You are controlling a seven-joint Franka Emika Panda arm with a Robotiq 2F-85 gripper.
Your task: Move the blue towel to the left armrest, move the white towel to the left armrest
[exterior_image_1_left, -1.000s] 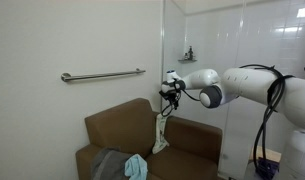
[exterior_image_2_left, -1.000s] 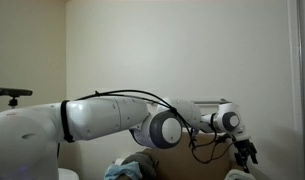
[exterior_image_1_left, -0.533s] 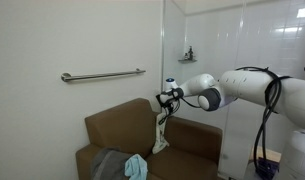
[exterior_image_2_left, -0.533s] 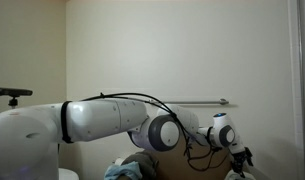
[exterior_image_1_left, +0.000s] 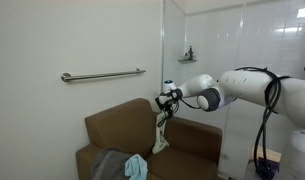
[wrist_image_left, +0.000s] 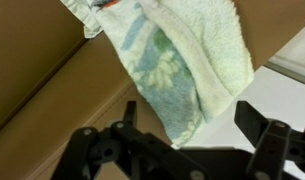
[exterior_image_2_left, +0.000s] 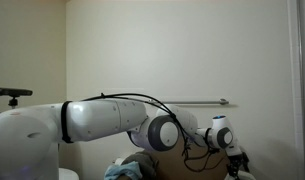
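On couch (exterior_image_1_left: 112,125) — white towel (exterior_image_1_left: 160,136), blue towel (exterior_image_1_left: 137,166)

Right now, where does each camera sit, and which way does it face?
An exterior view stands off, facing the brown couch; the arm enters from picture right.
An exterior view sits close behind the arm, facing the wall.
Wrist view faces the white towel; open gripper at bottom.
Both exterior views show the wall bar.

The white towel (wrist_image_left: 182,70) runs past the wrist view's top edge; an exterior view's bottom edge crops the blue towel (exterior_image_2_left: 119,173).
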